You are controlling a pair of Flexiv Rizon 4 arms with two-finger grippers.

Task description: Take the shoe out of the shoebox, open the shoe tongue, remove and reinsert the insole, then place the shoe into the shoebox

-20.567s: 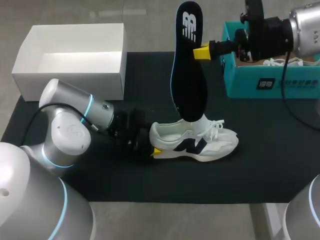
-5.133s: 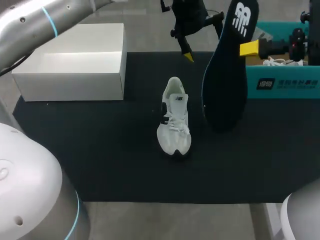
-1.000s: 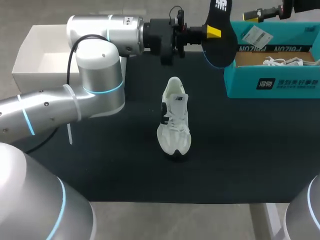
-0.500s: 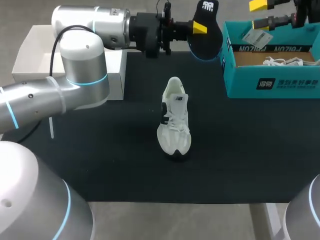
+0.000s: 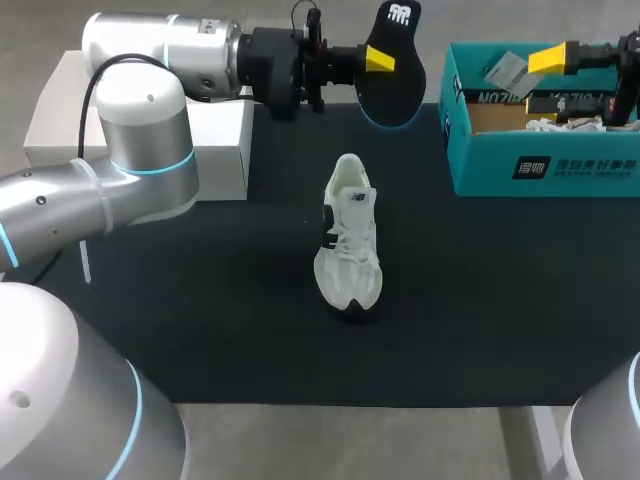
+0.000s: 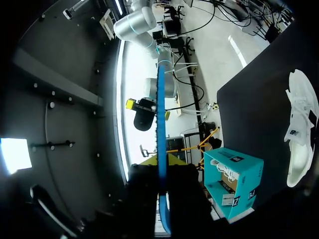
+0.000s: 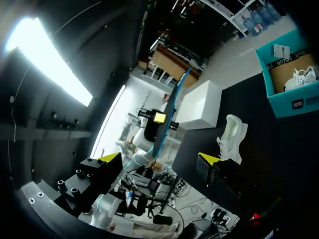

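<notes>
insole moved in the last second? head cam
Yes. The insole, held in the left pincer, has shifted left. It overlapped the teal shoebox corner before and now sits clear of it, nearer the white box.

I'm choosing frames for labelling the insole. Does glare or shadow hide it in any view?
Head view: even light, the insole clear in the left claw, though its dark lower end nearly blends with the black mat. Left wrist view: only its blue edge shows, backlit, with the claw in shadow. Right wrist view: strong glare; the insole is only a thin sliver far off.
</notes>
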